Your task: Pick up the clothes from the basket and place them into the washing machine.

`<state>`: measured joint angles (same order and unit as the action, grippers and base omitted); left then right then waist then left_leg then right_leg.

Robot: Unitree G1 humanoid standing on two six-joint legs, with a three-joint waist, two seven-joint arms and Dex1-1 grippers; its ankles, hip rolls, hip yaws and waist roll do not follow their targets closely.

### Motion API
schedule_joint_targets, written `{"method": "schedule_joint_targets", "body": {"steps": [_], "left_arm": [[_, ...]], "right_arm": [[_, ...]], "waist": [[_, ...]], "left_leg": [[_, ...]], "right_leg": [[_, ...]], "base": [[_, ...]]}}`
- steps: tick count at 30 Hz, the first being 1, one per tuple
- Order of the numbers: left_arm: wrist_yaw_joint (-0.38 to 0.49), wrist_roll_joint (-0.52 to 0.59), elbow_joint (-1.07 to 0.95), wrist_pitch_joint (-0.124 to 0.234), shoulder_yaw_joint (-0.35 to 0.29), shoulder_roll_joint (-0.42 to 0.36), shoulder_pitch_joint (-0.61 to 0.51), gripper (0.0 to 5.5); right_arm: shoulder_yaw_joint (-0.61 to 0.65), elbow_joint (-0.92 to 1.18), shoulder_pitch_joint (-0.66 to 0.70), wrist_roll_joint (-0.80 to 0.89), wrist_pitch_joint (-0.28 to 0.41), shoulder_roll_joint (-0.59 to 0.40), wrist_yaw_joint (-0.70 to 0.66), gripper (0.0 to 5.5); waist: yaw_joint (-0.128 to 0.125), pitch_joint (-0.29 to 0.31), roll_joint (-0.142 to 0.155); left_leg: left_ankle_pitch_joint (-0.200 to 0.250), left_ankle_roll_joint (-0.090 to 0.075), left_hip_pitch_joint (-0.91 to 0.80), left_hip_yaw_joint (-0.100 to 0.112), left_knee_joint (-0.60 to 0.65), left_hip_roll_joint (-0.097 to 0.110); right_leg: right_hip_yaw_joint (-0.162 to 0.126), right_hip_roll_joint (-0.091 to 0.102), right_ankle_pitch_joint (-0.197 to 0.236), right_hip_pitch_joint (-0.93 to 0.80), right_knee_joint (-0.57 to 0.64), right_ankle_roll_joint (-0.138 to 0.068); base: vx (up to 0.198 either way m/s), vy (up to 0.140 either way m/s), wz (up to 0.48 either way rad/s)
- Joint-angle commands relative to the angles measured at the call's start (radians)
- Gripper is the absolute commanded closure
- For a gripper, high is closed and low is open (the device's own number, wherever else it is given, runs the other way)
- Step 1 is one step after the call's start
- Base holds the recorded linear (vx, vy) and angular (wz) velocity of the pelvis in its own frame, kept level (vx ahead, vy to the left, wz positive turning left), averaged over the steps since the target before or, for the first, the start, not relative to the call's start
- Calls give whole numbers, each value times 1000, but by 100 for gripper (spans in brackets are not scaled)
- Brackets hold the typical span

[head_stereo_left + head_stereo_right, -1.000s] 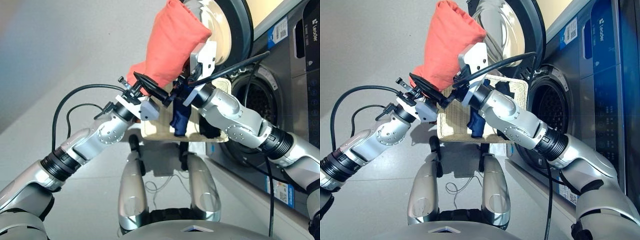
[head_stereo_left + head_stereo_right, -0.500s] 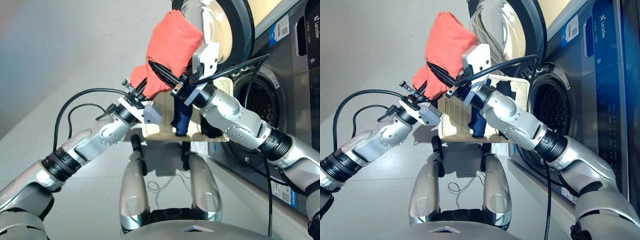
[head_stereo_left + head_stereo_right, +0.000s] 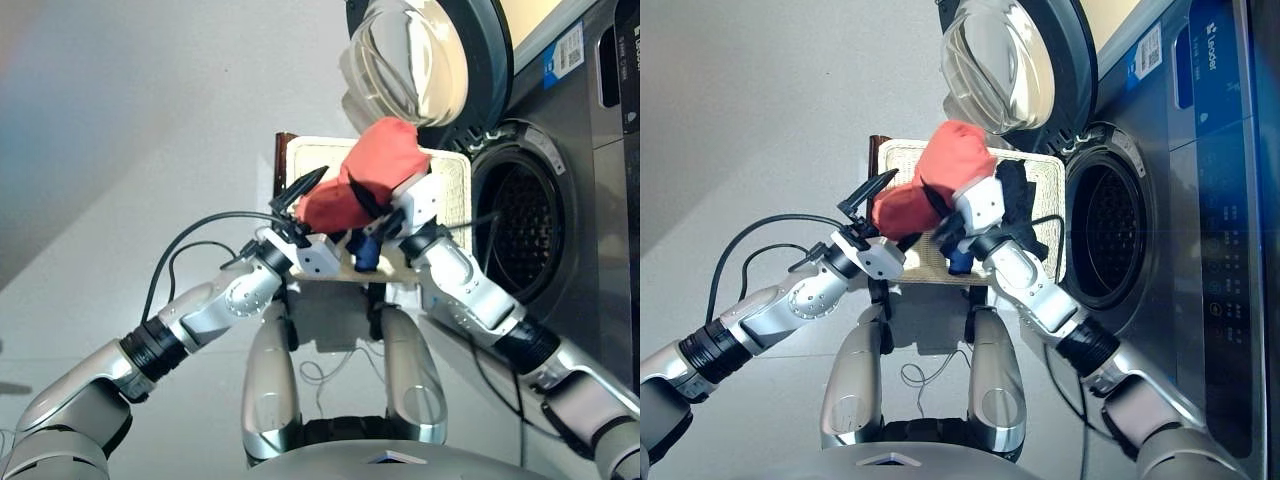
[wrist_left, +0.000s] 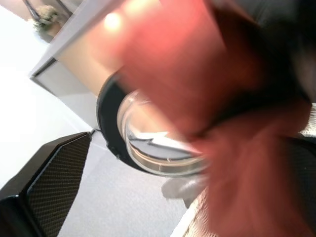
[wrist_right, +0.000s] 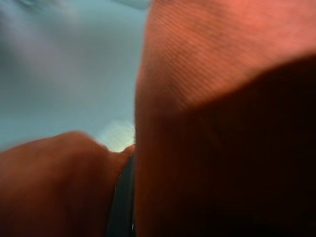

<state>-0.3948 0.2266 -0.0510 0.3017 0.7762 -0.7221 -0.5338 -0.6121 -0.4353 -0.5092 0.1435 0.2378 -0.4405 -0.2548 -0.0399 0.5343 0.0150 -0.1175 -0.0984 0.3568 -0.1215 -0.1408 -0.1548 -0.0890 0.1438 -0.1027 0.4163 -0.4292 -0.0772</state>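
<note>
Coral-red soft garment (image 3: 945, 175), bunched into a lump, hangs above the shallow cream-white woven wicker basket (image 3: 902, 152), held up between the two arms. Right gripper (image 3: 940, 203) has its black fingers pressed into the cloth at the middle of the bundle, closed on it; in the right wrist view the red fabric fills almost everything. Left gripper (image 3: 305, 195) sits at the bundle's left end: one black finger (image 3: 303, 186) stands clear of the cloth and points up and away, so the fingers are spread, and whether the other one touches the fabric cannot be told. In the left wrist view one carbon-patterned finger (image 4: 47, 190) shows bare beside the blurred red cloth.

Navy blue garment (image 3: 958, 258) lies on the basket's near edge, just under the right gripper's wrist, and a black garment (image 3: 1018, 205) lies along the basket's right side, nearest the machine. The basket stands just left of the dark grey front-loading washing machine (image 3: 1200, 200), whose round drum hole (image 3: 1108, 232) is uncovered. Its round black-rimmed glass porthole door (image 3: 1002, 62) is swung out beyond the basket's far edge.
</note>
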Motion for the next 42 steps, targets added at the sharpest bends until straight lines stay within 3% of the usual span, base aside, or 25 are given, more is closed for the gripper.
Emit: {"method": "schedule_joint_targets", "body": {"steps": [1, 4, 12, 17, 22, 30, 33, 36, 42], "left_arm": [[-80, -44, -133, 80, -57, 3, -97, 0], [-79, -70, -130, 65, -54, 36, -106, 0], [-79, -134, -147, 66, -63, 85, -93, 0], [-65, -163, -163, 62, -43, 92, -64, 0], [-71, -161, -177, 56, -52, 72, -34, 0], [-76, -164, -207, 54, -70, 42, 4, 0], [-87, -160, -218, 44, -66, 19, 2, 0], [-99, -159, -221, 42, -78, 14, -4, 0], [-128, -161, -237, 21, -96, -21, -26, 0]], "right_arm": [[75, -84, 21, -67, -23, -15, -115, 550], [153, -301, -40, -36, -59, 63, -213, 550], [263, -565, -173, 42, -81, 1, -296, 550], [296, -717, -282, 7, -133, -157, -355, 550], [320, -706, -307, 32, -128, -274, -379, 550], [338, -738, -354, 67, -127, -399, -407, 550], [343, -821, -398, 86, -156, -445, -415, 550], [341, -835, -412, 103, -159, -450, -419, 550], [386, -920, -434, 249, -157, -481, -398, 550]], "waist": [[-9, -14, -5], [-5, -14, -22], [10, -14, -58], [19, -14, -79], [19, -14, -78], [19, -14, -77], [22, -14, -82], [18, -14, -81], [16, -14, -74]], "left_leg": [[75, -13, -11, -11, -82, 0], [77, -9, 2, -15, -84, 7], [80, -6, 66, -5, -98, 23], [78, -6, 152, -4, -113, 29], [75, -8, 234, -4, -128, 27], [80, -11, 316, -5, -146, 24], [87, -11, 361, 1, -164, 23], [102, -12, 403, 6, -210, 20], [200, -4, 556, 36, -458, -4]], "right_leg": [[52, 25, 77, 2, 114, -77], [57, 29, 82, 13, 120, -79], [57, 39, 82, 67, 114, -80], [54, 46, 88, 150, 96, -80], [53, 49, 93, 227, 86, -81], [57, 47, 89, 315, 62, -81], [61, 49, 83, 359, 44, -80], [70, 47, 69, 401, -2, -78], [99, 46, -25, 558, -252, -47]], "base": [[-13, 58, 102], [-4, 17, -5], [0, 0, 0], [0, 0, 0], [0, 0, 0], [0, 0, 0], [0, 0, 0], [0, 0, 0], [-76, -25, 72]]}}
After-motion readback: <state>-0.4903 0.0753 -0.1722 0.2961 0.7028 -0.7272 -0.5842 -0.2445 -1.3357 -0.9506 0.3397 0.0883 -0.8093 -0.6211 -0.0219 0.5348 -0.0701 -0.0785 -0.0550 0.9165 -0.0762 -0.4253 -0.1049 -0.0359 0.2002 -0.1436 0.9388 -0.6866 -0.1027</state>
